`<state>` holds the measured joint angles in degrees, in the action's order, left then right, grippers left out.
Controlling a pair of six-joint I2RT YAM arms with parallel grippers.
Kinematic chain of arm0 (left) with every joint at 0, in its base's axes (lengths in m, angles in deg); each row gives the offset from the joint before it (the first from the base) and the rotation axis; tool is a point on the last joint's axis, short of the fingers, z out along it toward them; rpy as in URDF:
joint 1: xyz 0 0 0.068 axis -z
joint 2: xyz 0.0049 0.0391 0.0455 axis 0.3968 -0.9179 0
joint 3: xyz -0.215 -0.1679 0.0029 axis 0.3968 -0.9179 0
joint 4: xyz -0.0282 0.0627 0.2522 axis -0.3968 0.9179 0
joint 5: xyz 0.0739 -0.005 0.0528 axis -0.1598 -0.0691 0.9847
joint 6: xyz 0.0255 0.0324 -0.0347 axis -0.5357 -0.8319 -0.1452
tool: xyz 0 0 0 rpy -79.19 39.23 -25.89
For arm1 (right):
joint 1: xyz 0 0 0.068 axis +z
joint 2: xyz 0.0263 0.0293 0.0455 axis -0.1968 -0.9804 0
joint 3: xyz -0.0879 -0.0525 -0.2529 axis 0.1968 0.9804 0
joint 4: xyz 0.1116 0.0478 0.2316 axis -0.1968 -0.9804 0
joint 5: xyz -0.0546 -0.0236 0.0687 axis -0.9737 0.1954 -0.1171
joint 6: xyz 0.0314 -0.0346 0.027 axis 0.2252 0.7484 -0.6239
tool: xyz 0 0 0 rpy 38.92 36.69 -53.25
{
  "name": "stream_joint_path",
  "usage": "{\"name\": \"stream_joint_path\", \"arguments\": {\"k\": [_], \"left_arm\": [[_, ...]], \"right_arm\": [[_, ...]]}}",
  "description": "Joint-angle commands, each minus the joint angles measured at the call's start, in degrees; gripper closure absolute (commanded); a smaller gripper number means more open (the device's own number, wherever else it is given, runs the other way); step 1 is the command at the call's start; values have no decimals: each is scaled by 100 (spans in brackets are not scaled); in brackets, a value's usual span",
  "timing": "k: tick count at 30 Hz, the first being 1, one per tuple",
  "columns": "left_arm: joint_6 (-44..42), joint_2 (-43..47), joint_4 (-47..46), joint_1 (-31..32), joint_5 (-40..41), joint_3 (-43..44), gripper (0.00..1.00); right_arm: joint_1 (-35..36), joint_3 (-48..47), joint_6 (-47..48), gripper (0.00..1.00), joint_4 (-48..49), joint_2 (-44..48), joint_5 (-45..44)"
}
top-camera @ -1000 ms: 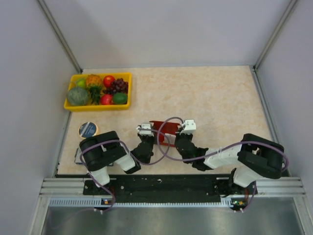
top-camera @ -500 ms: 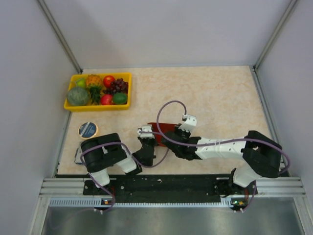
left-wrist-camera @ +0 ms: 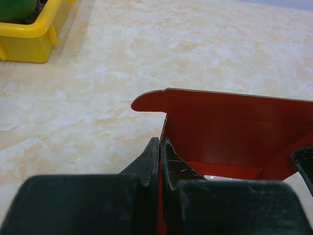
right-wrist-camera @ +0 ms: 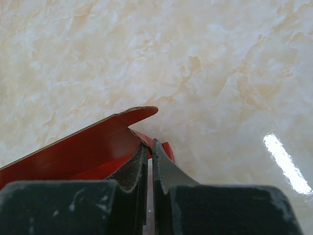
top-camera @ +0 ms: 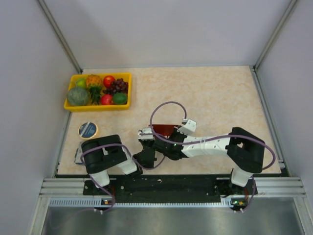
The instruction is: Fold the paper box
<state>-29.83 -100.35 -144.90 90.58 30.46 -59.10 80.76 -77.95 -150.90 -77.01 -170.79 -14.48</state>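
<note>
- Box (top-camera: 164, 129) sits near the table's (top-camera: 220, 93) front edge, a little left of centre, and both your grippers meet on it.
- Left gripper (left-wrist-camera: 160, 142): fingers pressed together on a red side wall. An upright panel with a rounded tab stands just past the tips.
- Right gripper (right-wrist-camera: 148, 145): fingers closed narrow, with the tips pinching a curved red flap that slants up to the right.
- Your right arm lies stretched along the front edge from its base to the box. The left arm is folded short beside it.
- Marbled tabletop runs behind and right of the box to the back and right walls.
- Yellow tray (top-camera: 96, 107) of fruit is in the far-left corner against the left wall, well apart from the box.
- Round tin (top-camera: 88, 129) is near the left edge, between tray and left arm. It has a blue lid, and its print is too small to read.
</note>
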Motion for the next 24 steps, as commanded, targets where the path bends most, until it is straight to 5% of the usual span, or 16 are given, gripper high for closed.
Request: {"name": "stream_joint_path", "arguments": {"k": [1, 16, 24], "left_arm": [[42, 235, -1717, 13, 0, -95, 100], [1193, 1325, 365, 39, -1028, -236, 96], [2019, 1879, 3064, 48, -1143, 283, 100]], "right_arm": [[205, 32, -321, 100, -849, 133, -475], [240, 270, -285, 100, -849, 257, -625], [293, 357, 276, 94, -762, 318, -511]]}}
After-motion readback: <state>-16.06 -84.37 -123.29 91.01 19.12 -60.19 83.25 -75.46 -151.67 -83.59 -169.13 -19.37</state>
